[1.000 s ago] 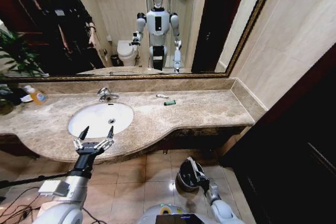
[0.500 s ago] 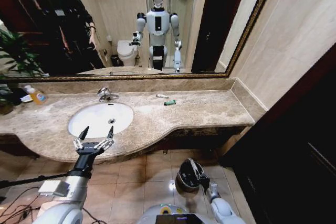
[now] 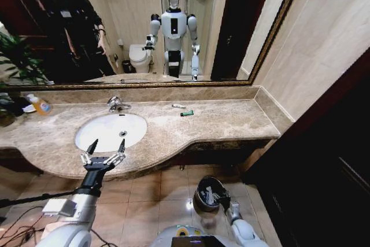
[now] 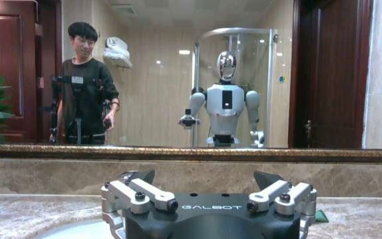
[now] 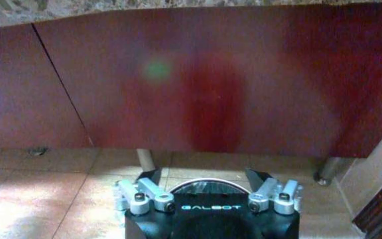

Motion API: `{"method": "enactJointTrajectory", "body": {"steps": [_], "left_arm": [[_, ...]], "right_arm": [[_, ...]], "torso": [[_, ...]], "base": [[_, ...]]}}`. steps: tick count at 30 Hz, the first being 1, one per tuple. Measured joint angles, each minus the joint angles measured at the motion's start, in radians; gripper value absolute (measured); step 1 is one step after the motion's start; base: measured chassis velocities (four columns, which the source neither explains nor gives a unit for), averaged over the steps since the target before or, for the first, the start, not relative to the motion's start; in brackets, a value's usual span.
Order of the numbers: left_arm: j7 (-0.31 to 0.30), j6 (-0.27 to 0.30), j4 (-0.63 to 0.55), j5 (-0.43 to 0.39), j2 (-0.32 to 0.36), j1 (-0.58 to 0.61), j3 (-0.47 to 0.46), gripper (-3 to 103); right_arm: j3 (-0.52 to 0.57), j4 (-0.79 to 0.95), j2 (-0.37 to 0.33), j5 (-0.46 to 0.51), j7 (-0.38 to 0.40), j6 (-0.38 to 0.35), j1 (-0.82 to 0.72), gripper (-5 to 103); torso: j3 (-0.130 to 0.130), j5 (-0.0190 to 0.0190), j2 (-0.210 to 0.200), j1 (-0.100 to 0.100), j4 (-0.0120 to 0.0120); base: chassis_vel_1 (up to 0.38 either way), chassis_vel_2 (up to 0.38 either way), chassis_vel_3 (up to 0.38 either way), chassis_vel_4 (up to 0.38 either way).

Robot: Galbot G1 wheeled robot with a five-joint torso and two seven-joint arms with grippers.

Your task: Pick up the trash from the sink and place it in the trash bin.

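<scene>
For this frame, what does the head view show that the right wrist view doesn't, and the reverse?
Head view alone: the sink with its faucet, the open left gripper hovering at the counter's front edge near the basin, two tubes lying on the counter to the right of the sink, an orange bottle at the far left, and the mirror.

Right wrist view alone: the red-brown cabinet front under the counter and its metal legs.

Both: the right gripper, open, low over the trash bin on the tiled floor.
</scene>
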Motion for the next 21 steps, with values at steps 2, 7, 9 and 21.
{"method": "enactJointTrajectory", "body": {"steps": [2, 7, 9, 21], "left_arm": [[0.000, 0.000, 0.000, 0.000, 0.000, 0.000, 0.000, 100], [0.000, 0.000, 0.000, 0.000, 0.000, 0.000, 0.000, 100], [0.000, 0.000, 0.000, 0.000, 0.000, 0.000, 0.000, 100], [0.000, 0.000, 0.000, 0.000, 0.000, 0.000, 0.000, 100]], "right_arm": [[0.000, 0.005, -0.002, 0.000, 0.000, 0.000, -0.003, 93], [0.003, 0.021, -0.008, 0.000, 0.000, -0.004, -0.010, 100], [0.004, 0.028, -0.012, 0.001, 0.002, -0.005, -0.014, 100], [0.020, 0.219, -0.066, 0.019, 0.034, -0.015, -0.111, 100]], "torso": [[0.000, 0.0000, 0.000, 0.000, 0.0000], [0.000, 0.0000, 0.000, 0.000, 0.0000], [0.000, 0.0000, 0.000, 0.000, 0.0000], [0.000, 0.0000, 0.000, 0.000, 0.0000]], "base": [[0.000, 0.000, 0.000, 0.000], [0.000, 0.000, 0.000, 0.000], [0.000, 0.000, 0.000, 0.000], [0.000, 0.000, 0.000, 0.000]]}}
